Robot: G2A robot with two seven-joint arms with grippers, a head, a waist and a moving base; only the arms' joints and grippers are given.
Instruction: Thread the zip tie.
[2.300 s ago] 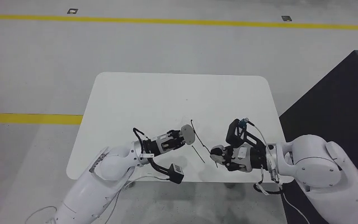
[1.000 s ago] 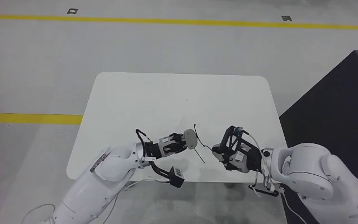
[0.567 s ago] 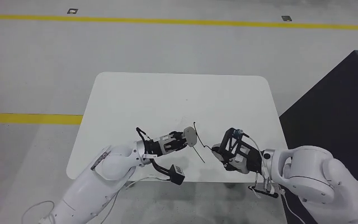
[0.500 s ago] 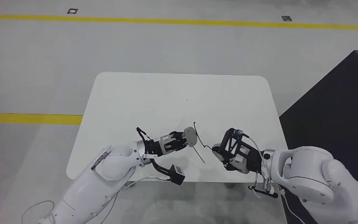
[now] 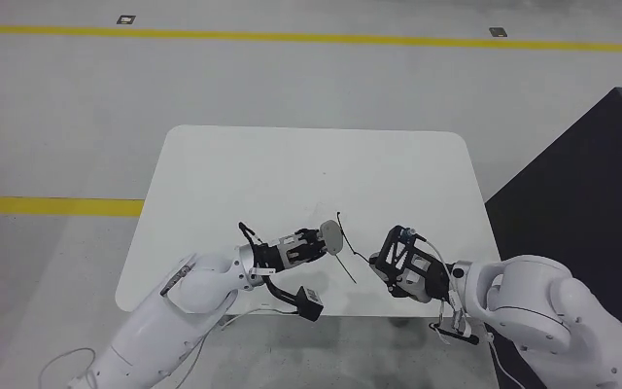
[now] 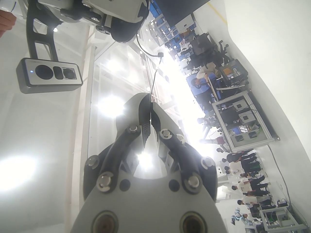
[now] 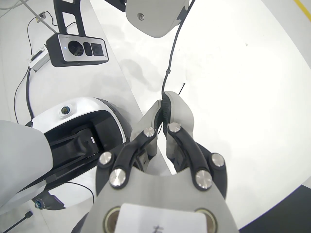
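A thin black zip tie is held in the air over the white table's front part, between my two grippers. The left gripper is shut on one stretch of the strap, which runs from its fingertips towards the other gripper. My right gripper is shut on the strap just below a small lump, the tie's head. From there the strap rises to the left gripper and passes beyond it. A short black tip shows beside the right fingertips.
The white table has its front edge close below both grippers. A dark panel stands to the table's right. The left arm's wrist camera box hangs past the front edge.
Over the last two seconds the right gripper turned and drew a little closer to the left gripper, which shifted slightly towards it. In the last half second almost nothing moved.
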